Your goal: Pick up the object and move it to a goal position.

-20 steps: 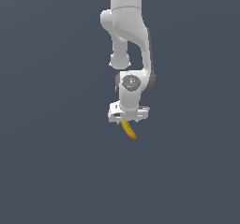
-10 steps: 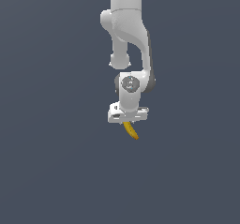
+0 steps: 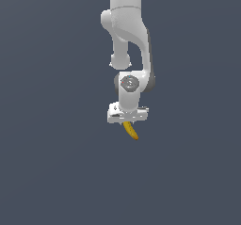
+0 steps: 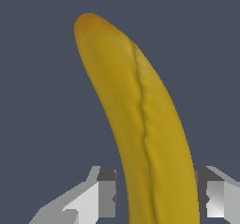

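Banana fills my wrist view: one smooth, curved fruit, matte yellow with a brownish-orange blush at its rounded tip and a wavy ridge running along its length. It is narrower than my end effector, whose two grey-and-white fingers sit one on each side of the fruit's lower body, closed against it, so I am holding the banana between them.

In the exterior view my arm is a single glossy white column of rounded links with dark grey joints. It comes down from the top edge, bulges to the exterior view's right at the elbow, then drops straight through a wrist joint marked by a round grey cap. My hand points downward, its flat white body level across the frame.

The banana hangs below the hand, sticking out from between the fingers and curving down toward the exterior view's right, its tip free and touching nothing. Around it is only a plain, even dark blue-grey background, with no edge or texture to tell near from far.
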Robot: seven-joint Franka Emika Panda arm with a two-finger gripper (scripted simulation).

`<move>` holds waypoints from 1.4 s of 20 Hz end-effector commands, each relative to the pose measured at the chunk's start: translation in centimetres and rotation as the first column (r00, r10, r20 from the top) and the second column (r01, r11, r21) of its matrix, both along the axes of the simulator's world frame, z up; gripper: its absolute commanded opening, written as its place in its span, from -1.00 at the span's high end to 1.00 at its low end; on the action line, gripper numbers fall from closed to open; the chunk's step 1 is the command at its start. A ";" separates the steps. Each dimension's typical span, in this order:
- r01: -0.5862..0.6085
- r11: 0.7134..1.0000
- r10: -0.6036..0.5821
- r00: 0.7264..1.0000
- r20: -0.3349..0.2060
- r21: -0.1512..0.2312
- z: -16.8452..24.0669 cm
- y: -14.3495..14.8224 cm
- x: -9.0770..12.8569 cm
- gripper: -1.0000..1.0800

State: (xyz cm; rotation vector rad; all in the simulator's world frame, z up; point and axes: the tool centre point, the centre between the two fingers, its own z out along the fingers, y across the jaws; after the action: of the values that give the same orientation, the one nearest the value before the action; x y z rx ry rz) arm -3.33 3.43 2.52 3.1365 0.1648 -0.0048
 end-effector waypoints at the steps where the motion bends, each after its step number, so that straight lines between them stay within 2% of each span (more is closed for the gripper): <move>1: 0.001 1.000 -0.001 1.000 0.003 0.000 0.9 -0.6 0.3 1.00; 9: 0.000 1.000 0.000 1.000 0.003 0.001 6.0 -4.4 1.8 1.00; 28: -0.001 1.000 0.001 1.000 0.003 0.002 23.2 -17.0 7.2 1.00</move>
State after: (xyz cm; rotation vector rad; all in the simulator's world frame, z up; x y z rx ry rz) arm 3.44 -12.70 24.37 3.1383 0.1647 -0.0009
